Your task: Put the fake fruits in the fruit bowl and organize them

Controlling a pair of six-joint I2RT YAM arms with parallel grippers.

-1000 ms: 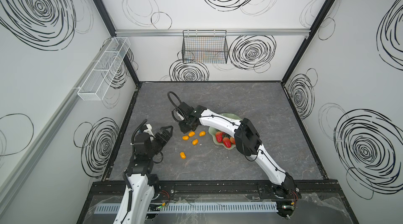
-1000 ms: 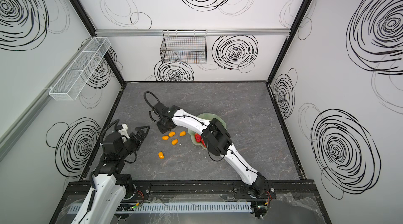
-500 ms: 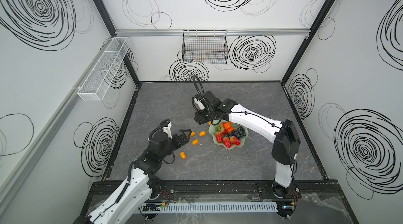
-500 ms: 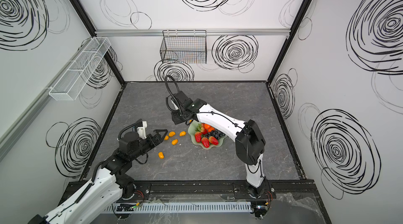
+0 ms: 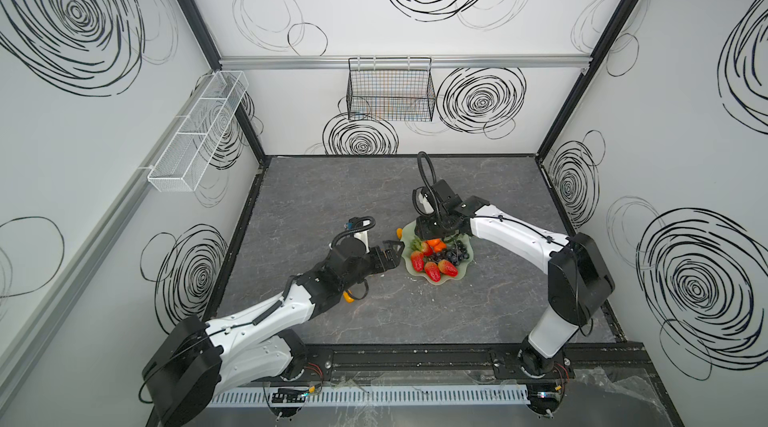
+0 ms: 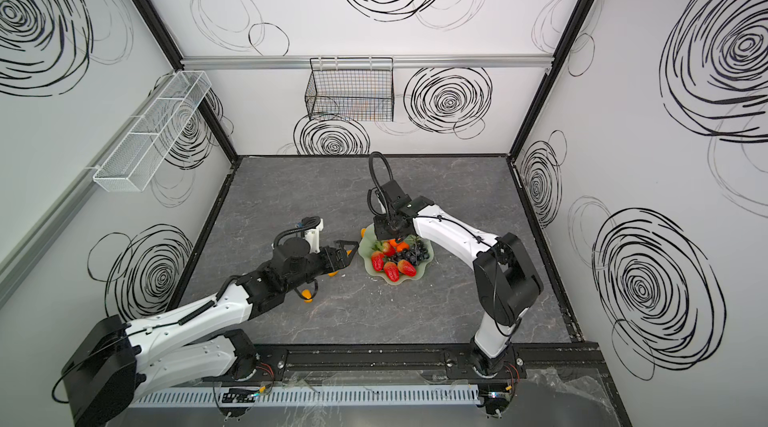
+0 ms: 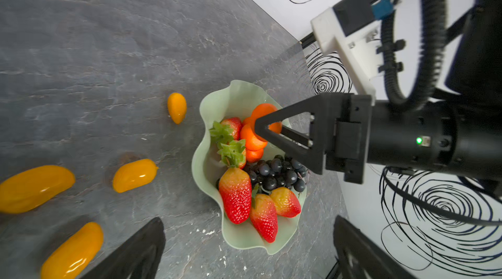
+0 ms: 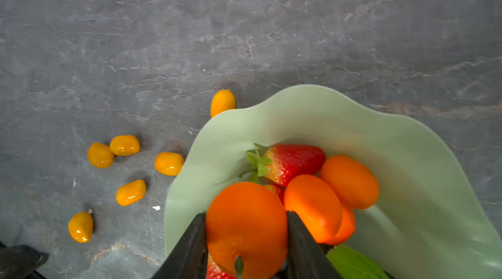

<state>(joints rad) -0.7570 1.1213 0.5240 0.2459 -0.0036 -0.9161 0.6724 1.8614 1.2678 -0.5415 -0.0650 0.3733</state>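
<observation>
The right gripper (image 8: 245, 216) is clamped on a tangerine (image 8: 244, 239), held over the fruit bowl (image 8: 407, 155) (can't tell if it touches the pile under it). The bowl sits near the middle of the table (image 5: 332, 196) and holds strawberries (image 7: 235, 196), more tangerines (image 8: 350, 181) and a grape bunch (image 7: 277, 174). The left gripper (image 5: 395, 256) has its jaws wide apart and empty, just beside the bowl's rim, on its left in both top views. Six kumquats (image 8: 131, 192) lie loose on the table outside the bowl, one right by the rim.
</observation>
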